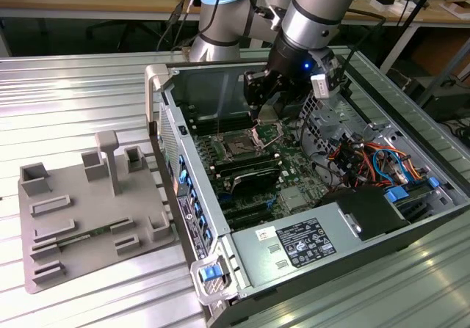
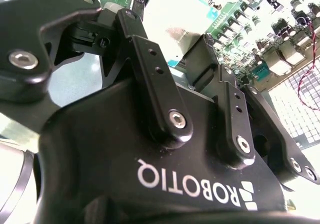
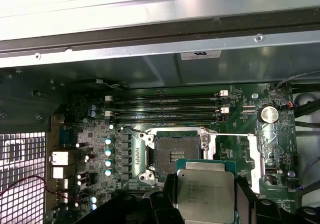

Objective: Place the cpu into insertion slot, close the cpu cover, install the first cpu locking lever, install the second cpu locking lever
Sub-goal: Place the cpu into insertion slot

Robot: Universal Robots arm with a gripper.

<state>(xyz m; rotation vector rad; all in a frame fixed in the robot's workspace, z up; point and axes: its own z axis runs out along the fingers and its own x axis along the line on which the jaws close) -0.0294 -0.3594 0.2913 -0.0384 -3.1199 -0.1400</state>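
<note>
cpu [image 3: 206, 189]: silvery top up, level, gripped by two edges | insertion slot [image 3: 176, 151]: dark, uncovered, near cpu

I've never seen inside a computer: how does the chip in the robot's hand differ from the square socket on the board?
The cpu has a silvery-grey metal top; the insertion slot is dark with a silver rim. The cpu is gripped in the hand; the insertion slot sits on the green board, open and empty. Both are square.
</note>
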